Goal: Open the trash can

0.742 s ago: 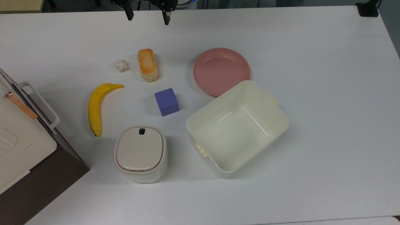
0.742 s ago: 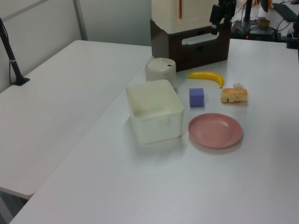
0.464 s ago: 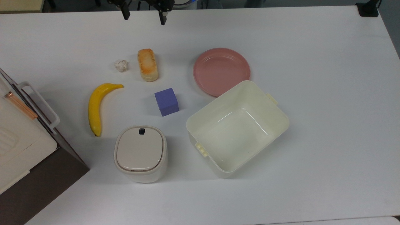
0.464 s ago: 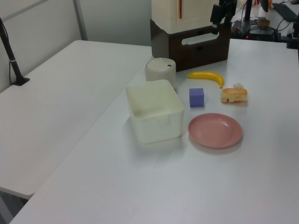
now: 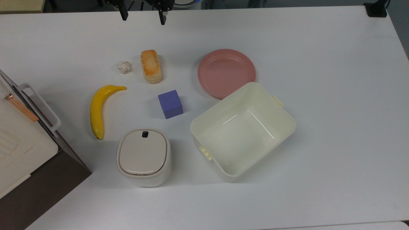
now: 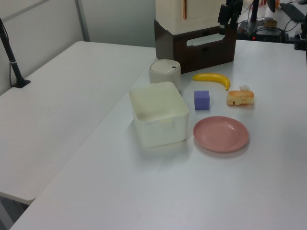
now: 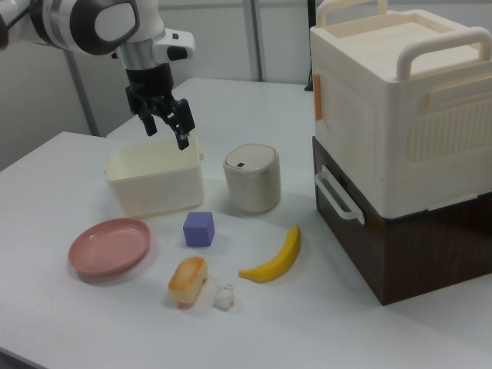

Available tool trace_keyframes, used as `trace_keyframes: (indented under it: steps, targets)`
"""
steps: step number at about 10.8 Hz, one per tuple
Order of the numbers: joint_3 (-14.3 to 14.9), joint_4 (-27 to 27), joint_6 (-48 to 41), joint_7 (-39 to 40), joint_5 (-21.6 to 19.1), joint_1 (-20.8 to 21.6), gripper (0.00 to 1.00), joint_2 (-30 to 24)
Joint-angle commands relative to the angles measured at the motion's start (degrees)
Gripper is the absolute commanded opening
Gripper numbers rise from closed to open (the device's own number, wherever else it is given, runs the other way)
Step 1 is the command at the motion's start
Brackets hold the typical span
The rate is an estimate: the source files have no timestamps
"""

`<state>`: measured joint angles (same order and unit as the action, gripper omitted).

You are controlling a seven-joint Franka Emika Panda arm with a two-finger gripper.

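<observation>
The trash can (image 5: 143, 156) is a small cream-white rounded bin with its beige lid down flat and a dark button (image 5: 145, 134) near the lid's far edge. It stands at the front left of the table in the top view, and it also appears in the left view (image 6: 164, 72) and the right view (image 7: 251, 178). My gripper (image 5: 142, 16) hangs open at the top view's upper edge, far from the bin and holding nothing. In the right view the gripper (image 7: 167, 131) hovers above the table in front of the tub. The left view has the gripper (image 6: 223, 25) before the brown cabinet.
Between gripper and bin lie a bread roll (image 5: 150, 66), a crumpled paper ball (image 5: 124, 67), a banana (image 5: 98, 108) and a purple cube (image 5: 170, 103). A pink plate (image 5: 226, 72) and a lidless cream tub (image 5: 281, 127) sit to the top view's right. A cream-and-brown cabinet (image 5: 19, 153) fills the top view's left corner.
The open gripper has shifted a little toward the top view's left. Nothing on the table has moved.
</observation>
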<state>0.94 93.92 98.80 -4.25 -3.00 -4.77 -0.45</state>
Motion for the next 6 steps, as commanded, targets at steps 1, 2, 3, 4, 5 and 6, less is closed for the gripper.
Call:
trace_keyframes:
  steps: [1, 2, 3, 4, 5, 6]
  targets:
    - [0.55, 0.92, -0.72, 1.18, 0.97, 0.64, 1.00, -0.69]
    - [0.55, 0.92, -0.80, 0.74, 0.89, 0.73, 1.00, -0.69]
    - [0.55, 0.92, -0.80, 0.83, 0.89, 0.64, 1.00, -0.78]
    - [0.55, 0.92, -0.72, 0.91, 0.89, 0.55, 1.00, -0.78]
    - [0.55, 0.92, -0.72, 0.83, 0.97, 0.55, 1.00, -0.69]
    - [0.55, 0.92, -0.72, 0.91, 1.15, 0.47, 1.00, -0.60]
